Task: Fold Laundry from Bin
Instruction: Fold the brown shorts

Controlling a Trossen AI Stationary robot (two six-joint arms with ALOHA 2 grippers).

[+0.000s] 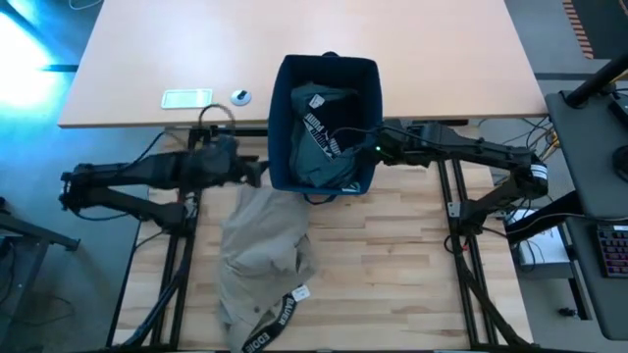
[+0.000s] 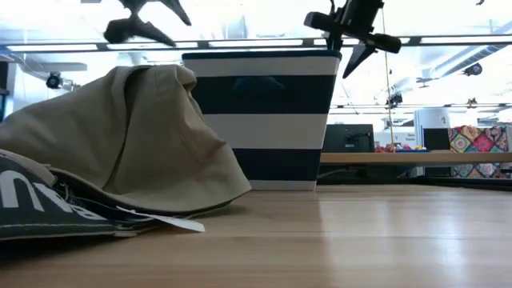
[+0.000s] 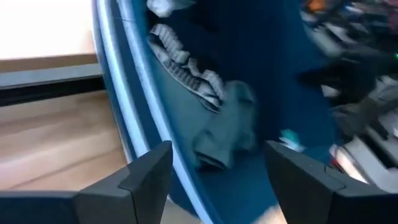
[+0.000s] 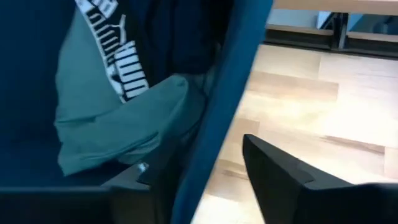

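Step in hand: emptying the bin (image 1: 290, 127) — one beige garment (image 1: 263, 250) already lay on the table (image 1: 392, 284), crumpled and unfolded, just in front of the bin and touching its base.
Bin: stood upright on the table between the two arms, navy with white stripes.
Bin contents: a teal-green garment (image 1: 324, 147) with white lettering lying more toward the wall nearest the left arm; darker cloth beneath it, too shadowed to name.
Left gripper (image 3: 217, 171): at the bin's left rim, fingers spread and holding nothing, looking down into the bin.
Right gripper (image 4: 193, 168): at the bin's right rim, fingers apart and straddling the wall — one inside, one outside; no cloth visibly pinched.
Next move, as I judged it: the right fingers needed to close on the wall where they were, and the left fingers on the left rim, to hold the bin itself.
Other items: a small white device (image 1: 186, 98) lay well apart, beyond the left arm.
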